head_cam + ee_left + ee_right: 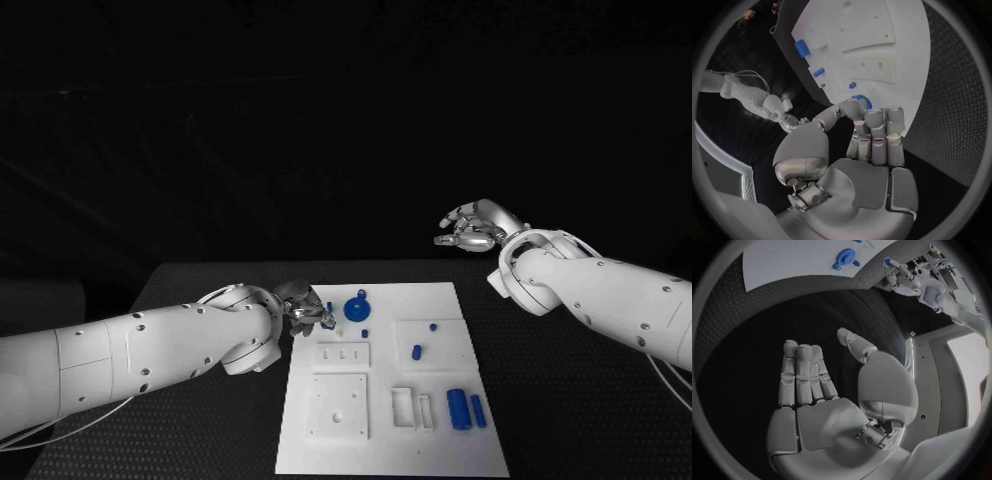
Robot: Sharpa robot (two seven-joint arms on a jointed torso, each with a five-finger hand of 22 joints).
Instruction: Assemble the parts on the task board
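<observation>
The white task board (433, 440) lies in the middle of the black table. My left hand (300, 306) hovers at the board's far left edge and pinches a small blue part (327, 320) in its fingertips. Just right of it a blue gear-shaped part (358, 304) sits on the board; it shows again in the right wrist view (844, 259). In the left wrist view a blue ring (862, 101) peeks out behind the curled fingers (878, 130). My right hand (473, 227) is raised beyond the board's far right corner, holding nothing, its fingers (803, 372) partly curled.
Small blue pieces (417, 351) lie mid-board, and two blue cylinders (466, 408) rest near the right edge beside white slots (411, 407). White square plates (340, 405) sit on the board's left half. Bare black table (577, 420) flanks the board.
</observation>
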